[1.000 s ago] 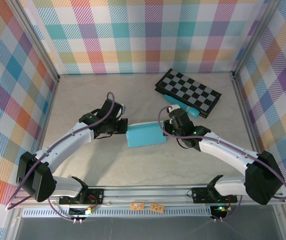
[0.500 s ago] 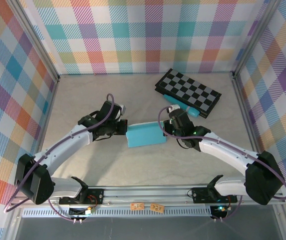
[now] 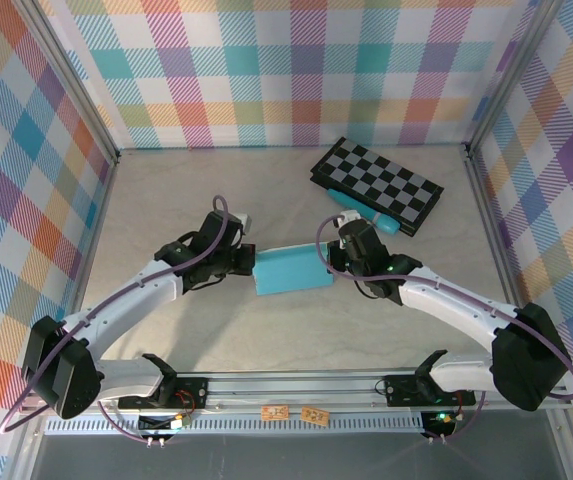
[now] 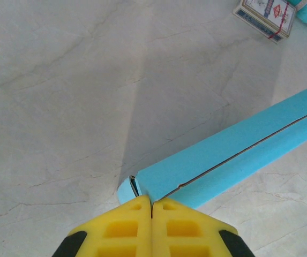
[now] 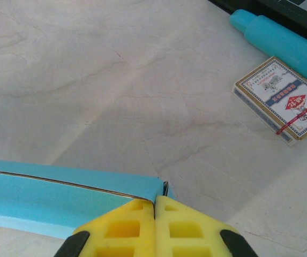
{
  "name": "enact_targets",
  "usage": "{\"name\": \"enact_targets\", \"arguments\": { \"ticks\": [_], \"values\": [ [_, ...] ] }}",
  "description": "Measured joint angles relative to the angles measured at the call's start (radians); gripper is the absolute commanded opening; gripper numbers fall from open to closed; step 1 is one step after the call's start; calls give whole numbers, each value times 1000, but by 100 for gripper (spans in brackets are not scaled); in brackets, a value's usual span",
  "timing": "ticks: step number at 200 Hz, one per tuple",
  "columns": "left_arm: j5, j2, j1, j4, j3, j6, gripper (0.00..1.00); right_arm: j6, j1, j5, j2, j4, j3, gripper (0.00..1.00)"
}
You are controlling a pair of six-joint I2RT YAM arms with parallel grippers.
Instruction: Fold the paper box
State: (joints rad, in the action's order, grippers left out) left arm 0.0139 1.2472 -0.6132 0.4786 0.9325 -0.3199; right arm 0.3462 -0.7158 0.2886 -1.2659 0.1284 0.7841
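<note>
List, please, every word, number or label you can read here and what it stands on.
card deck: printed label with a red emblem, too small to read.
two orange tags at the near edge: marks too blurred to read.
paper box and checkerboard: no text.

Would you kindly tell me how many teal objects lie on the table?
2: the paper box at mid-table, and a slim tube against the near edge of the checkerboard; others may be hidden.

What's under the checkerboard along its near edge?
A slim teal tube lies along the checkerboard's near edge, beside it, not beneath it. Whatever lies beneath the board is covered.
</note>
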Motion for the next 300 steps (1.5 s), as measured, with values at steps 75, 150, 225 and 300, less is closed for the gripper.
{"name": "enact_targets", "arguments": {
  "ticks": [75, 150, 225, 300],
  "values": [
    [-23, -1, -7, 26, 9, 41, 0, -18, -5, -1, 0, -3, -1, 0],
    [-24, -15, -11, -16, -26, 26, 0, -22, -5, 0, 0, -3, -1, 0],
    [-44, -50, -29, -79, -82, -32, 0, -22, -5, 0, 0, -3, -1, 0],
    [-133, -90, -87, -174, -170, -71, 0, -19, -6, -2, 13, 13, -3, 0]
  ]
}}
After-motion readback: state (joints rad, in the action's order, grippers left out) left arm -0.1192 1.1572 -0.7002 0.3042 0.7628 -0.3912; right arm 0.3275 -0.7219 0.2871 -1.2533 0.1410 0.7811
